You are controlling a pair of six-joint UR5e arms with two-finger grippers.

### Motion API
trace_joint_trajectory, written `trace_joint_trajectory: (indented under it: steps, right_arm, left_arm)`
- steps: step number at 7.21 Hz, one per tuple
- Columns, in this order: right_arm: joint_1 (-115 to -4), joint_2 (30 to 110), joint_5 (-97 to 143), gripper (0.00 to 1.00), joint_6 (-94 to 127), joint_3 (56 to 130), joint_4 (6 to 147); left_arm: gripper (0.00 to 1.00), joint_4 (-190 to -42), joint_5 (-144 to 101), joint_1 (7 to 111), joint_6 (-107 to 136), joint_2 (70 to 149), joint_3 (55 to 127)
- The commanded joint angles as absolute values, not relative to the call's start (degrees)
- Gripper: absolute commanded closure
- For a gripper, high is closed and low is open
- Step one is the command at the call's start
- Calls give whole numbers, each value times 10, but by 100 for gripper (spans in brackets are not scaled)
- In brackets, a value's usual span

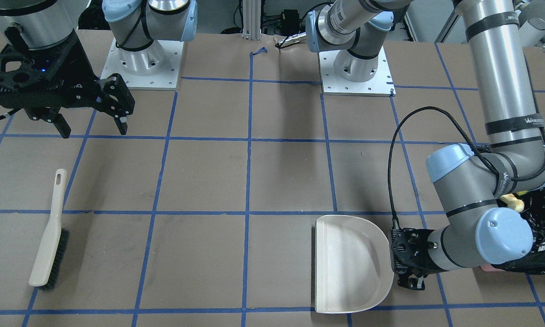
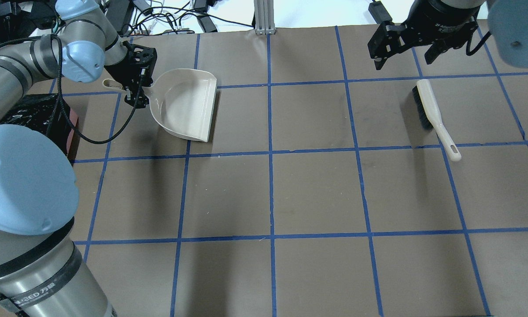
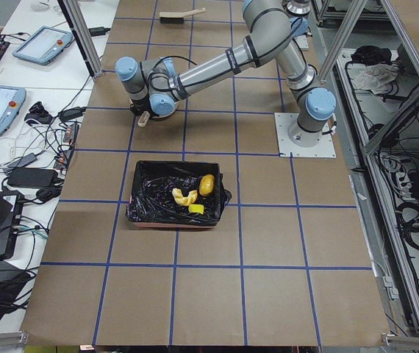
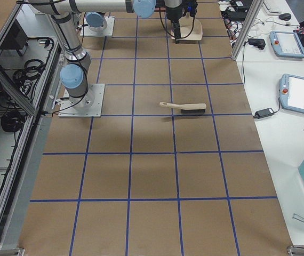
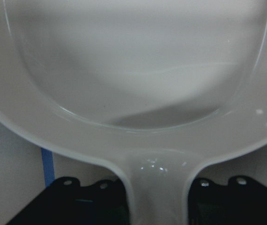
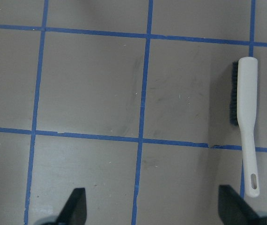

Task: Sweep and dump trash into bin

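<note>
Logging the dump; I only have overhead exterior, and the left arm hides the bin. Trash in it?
Observer: Yes. Exterior left shows the black-bag-lined rectangular bin holding an orange-brown lumpy oval, a yellow wedge and a pale curved slice.
Operator: Where in it?
Observer: All three lie toward the end nearer the robot's base.
Operator: Left grip?
Observer: Left wrist view: the left gripper has its jaws closed on the handle of the beige plastic dustpan, one each side.

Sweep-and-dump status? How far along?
Done: all three trash pieces lie in the bin; the dustpan is empty. In hand: left gripper holds the dustpan handle, a little above the table. The brush lies free, right gripper open above it. Left: probably just releasing the dustpan.
</note>
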State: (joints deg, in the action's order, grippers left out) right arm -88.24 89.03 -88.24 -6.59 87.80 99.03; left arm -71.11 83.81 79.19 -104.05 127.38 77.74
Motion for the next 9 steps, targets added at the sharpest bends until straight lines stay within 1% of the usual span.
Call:
trace_joint_trajectory:
  steps: [1, 3, 4, 5, 6, 9]
  right_arm:
    - [-882, 890, -882, 0, -66, 878, 988]
    - [-882, 890, -882, 0, -66, 879, 988]
    - [-882, 890, -882, 0, -66, 879, 987]
    - [-882, 890, -882, 0, -66, 878, 987]
    - [-882, 890, -882, 0, -66, 879, 987]
    - [-882, 890, -882, 0, -66, 878, 987]
  left_arm:
    - [98, -710, 834, 793, -1038, 1280, 780]
    - [97, -711, 833, 793, -1030, 1280, 783]
    - [41, -711, 832, 794, -1026, 1280, 785]
    - [4, -711, 833, 794, -1020, 1280, 787]
    - [0, -711, 838, 793, -1019, 1277, 788]
    - [0, -711, 838, 795, -1010, 1259, 786]
